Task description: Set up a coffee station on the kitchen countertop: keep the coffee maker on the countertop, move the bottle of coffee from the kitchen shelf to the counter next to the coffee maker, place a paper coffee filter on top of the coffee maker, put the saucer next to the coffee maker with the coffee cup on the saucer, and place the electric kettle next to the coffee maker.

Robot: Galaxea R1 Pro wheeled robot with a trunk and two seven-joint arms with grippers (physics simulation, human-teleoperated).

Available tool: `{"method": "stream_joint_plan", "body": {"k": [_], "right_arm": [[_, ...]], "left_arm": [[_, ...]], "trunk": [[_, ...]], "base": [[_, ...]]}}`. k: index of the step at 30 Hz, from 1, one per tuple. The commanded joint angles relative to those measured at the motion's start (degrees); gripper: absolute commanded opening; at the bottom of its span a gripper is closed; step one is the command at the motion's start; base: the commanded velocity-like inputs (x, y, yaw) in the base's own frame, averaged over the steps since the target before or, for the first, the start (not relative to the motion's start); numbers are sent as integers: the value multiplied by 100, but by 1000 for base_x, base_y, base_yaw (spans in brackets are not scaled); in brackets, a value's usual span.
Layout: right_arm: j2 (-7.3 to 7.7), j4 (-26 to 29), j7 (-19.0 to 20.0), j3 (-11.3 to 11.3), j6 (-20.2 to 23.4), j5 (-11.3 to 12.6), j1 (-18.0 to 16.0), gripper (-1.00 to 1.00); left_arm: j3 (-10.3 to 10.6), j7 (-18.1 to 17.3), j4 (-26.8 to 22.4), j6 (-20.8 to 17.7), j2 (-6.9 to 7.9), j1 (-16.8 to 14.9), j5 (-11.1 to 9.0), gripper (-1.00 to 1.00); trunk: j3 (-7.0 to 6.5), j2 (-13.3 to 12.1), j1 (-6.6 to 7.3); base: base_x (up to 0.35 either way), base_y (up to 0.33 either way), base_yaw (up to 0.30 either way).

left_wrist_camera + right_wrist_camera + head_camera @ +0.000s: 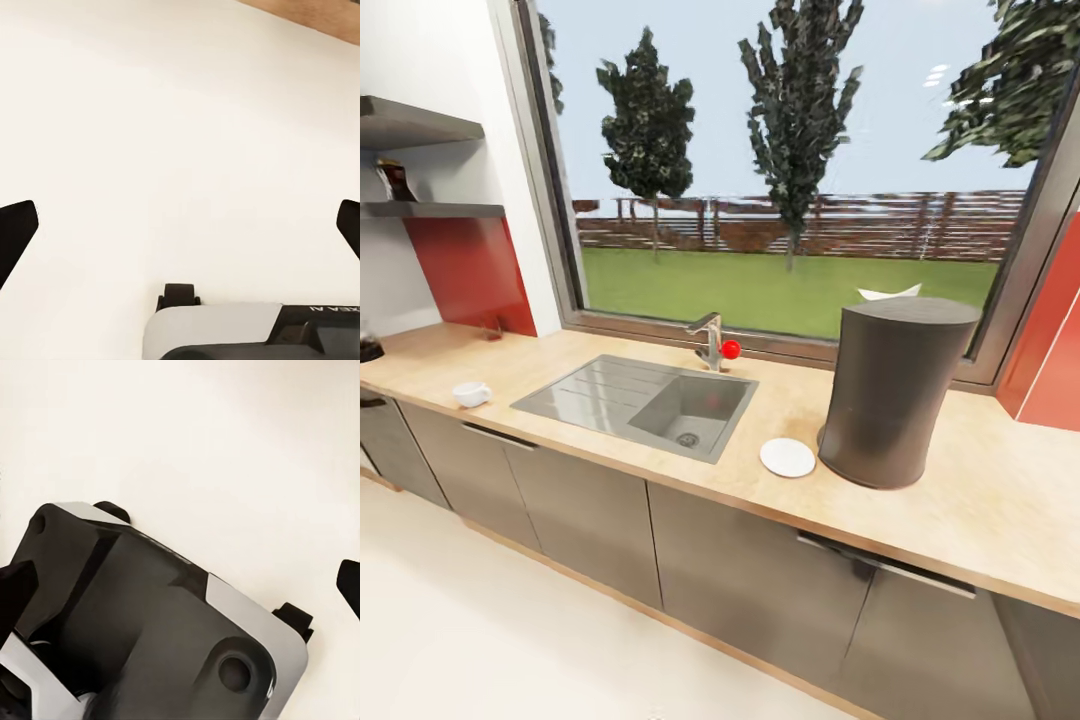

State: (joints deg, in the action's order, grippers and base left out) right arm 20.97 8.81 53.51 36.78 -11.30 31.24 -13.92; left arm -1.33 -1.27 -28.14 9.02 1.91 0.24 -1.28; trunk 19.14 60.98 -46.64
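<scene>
The coffee maker (890,395) stands on the kitchen countertop (1000,500), right of the sink. The saucer (787,457) lies bare just to its left. Far left on the worktop sits the coffee cup (472,393). The bottle of coffee (397,180) stands on the kitchen shelf (435,209) at the upper left. The electric kettle (368,346) is cut off by the left edge. A white paper coffee filter (890,292) peeks out behind the machine's top. My left gripper (180,225) and right gripper (180,585) are both open over pale floor, holding nothing.
A grey sink (640,400) with a tap (710,340) and red knob is set in the worktop below a wide window. Grey cabinet doors (750,580) run under the counter. Parts of my own base (150,622) show below the right gripper.
</scene>
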Motion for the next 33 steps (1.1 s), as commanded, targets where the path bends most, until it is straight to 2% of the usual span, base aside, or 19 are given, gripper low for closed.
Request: {"method": "stream_joint_plan", "body": {"k": [1, 24, 33], "right_arm": [[3, -2, 3, 48, -39, 31, -5, 100], [4, -2, 2, 49, -39, 31, -5, 100], [4, -2, 2, 49, -39, 31, -5, 100]], "left_arm": [[-14, -13, -8, 7, -2, 3, -13, 100], [-16, -13, -8, 11, 3, 3, -13, 100], [-24, -18, -8, 12, 4, 3, -21, 100]], "trunk": [[5, 4, 0], [5, 4, 0], [5, 4, 0]], "base": [[0, 0, 252], [0, 0, 268], [150, 131, 132]]}}
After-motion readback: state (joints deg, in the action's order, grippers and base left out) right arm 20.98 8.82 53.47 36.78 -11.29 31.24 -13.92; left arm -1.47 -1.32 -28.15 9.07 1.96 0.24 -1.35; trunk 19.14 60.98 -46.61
